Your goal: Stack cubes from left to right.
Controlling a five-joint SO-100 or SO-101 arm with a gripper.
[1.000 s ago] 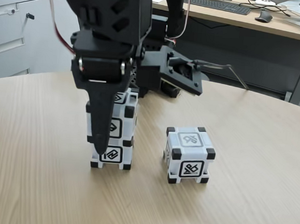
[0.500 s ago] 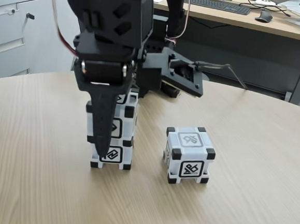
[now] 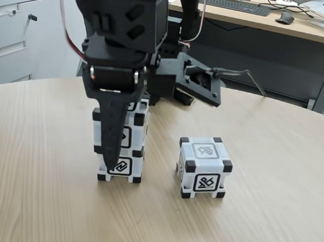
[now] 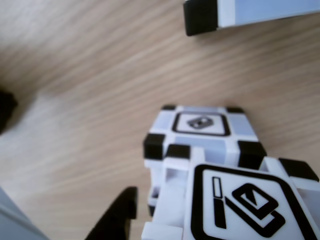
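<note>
Here, in the fixed view: two cubes stacked, top cube [image 3: 129,128] on bottom cube [image 3: 121,168], slightly skewed. Third cube [image 3: 204,167] stands apart, right of the stack, on the table [image 3: 38,201]. Gripper [image 3: 111,164] hangs over the stack; one black finger [image 3: 110,134] runs down the stack's front face, tip at bottom-cube height. The jaws stand wide open; the far finger is hidden. Wrist view shows the top cube [image 4: 235,210] close, the bottom cube [image 4: 200,132] offset beneath. Risk, as I judge it: the finger drags the top cube on withdrawal and topples the stack. Against half a second ago: arm body a touch rightward; cubes unmoved.
</note>
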